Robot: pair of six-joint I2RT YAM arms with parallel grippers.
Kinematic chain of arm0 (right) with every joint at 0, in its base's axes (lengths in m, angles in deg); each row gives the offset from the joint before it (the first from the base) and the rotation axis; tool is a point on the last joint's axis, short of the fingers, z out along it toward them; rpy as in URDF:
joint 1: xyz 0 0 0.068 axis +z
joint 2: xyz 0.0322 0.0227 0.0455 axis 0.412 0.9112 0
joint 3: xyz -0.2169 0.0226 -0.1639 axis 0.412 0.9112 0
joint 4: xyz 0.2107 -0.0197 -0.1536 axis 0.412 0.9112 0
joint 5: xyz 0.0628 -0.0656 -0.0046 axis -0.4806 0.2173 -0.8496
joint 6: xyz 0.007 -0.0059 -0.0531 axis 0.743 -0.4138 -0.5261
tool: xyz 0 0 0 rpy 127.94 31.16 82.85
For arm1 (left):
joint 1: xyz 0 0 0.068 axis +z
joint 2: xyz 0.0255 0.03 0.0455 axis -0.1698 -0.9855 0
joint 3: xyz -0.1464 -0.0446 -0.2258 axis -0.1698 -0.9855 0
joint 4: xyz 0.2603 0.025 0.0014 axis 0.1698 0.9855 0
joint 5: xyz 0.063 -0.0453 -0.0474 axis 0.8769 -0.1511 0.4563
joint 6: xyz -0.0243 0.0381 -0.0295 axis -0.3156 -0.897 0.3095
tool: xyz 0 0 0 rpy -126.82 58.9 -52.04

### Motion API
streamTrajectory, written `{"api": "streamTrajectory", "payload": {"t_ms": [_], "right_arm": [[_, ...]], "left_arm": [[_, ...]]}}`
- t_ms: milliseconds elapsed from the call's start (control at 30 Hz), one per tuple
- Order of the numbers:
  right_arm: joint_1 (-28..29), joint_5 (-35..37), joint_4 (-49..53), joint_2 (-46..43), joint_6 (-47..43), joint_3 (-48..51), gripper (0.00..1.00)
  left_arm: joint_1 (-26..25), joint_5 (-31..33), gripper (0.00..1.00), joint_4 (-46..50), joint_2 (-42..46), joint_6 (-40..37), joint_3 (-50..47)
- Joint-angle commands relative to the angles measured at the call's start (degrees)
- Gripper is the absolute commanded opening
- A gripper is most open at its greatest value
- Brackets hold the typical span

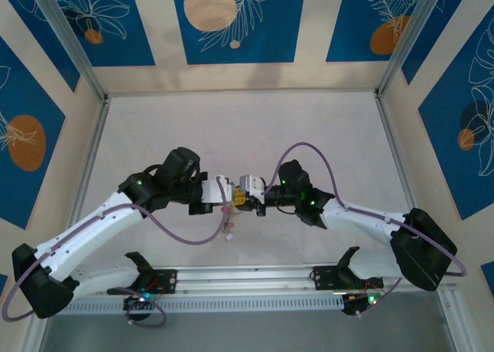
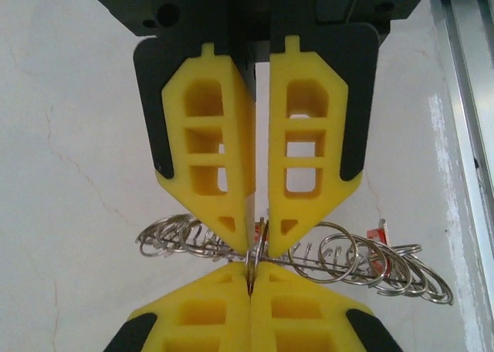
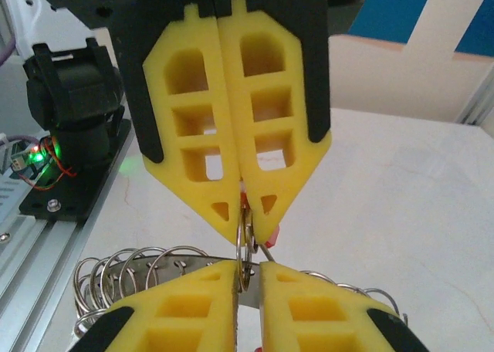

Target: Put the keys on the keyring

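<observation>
Both grippers meet nose to nose above the middle of the table. My left gripper [image 1: 218, 194] [image 2: 252, 269] [image 3: 245, 225] is shut on a small split ring [image 3: 245, 248], which sticks out edge-on from the tips. Facing it, my right gripper [image 1: 248, 198] [image 3: 248, 271] [image 2: 261, 232] stands slightly open, a narrow gap on either side of that split ring. The silvery keyring [image 2: 340, 271] [image 3: 154, 267] runs crosswise between the two grippers. Several small rings hang along it. A red key [image 2: 377, 232] hangs at its far side. More keys [image 1: 227, 227] dangle below the grippers.
An aluminium rail [image 1: 247, 279] [image 2: 463, 97] carrying the arm bases runs along the near edge of the white table [image 1: 247, 128]. An arm base with a green light [image 3: 69, 120] stands on it. Metal frame posts [image 1: 69, 43] rise at the back corners.
</observation>
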Motion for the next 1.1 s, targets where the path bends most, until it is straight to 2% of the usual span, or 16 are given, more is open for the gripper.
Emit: {"api": "streamTrajectory", "payload": {"t_ms": [0, 167, 200, 233, 267, 467, 767, 1067], "right_arm": [[0.9, 0.8, 1.4, 0.7, -0.8, -2.1, 0.16], [1.8, 0.1, -1.0, 1.3, 0.2, -1.8, 0.16], [1.9, 0.0, -1.4, 1.4, 0.4, -1.8, 0.13], [1.9, -0.3, -1.3, 1.4, 0.3, -1.8, 0.04], [2.0, -0.4, -1.2, 1.4, 0.4, -1.8, 0.00], [1.1, -1.6, -9.2, 0.3, 3.6, 1.7, 0.00], [-2.1, -6.2, -21.7, -2.6, 7.9, 7.4, 0.00], [-2.4, -7.8, -20.7, -3.9, 7.2, 7.2, 0.00]], "left_arm": [[-0.7, 0.7, 0.00, 2.9, -1.1, -1.8, 3.0], [-0.8, -0.1, 0.00, 2.5, -1.5, 0.2, 3.3], [-0.8, -0.5, 0.00, 2.2, -1.5, 0.3, 3.1], [-0.7, -1.0, 0.00, 1.8, -1.4, 0.3, 2.8], [-0.7, -1.6, 0.00, 1.4, -1.2, 0.3, 2.4], [-0.2, -2.6, 0.12, -2.1, 3.4, 1.5, -1.4], [0.3, -4.5, 0.15, -8.2, 7.4, 2.5, -7.2], [0.3, -4.3, 0.20, -14.3, 8.5, 1.3, -9.8]]}}
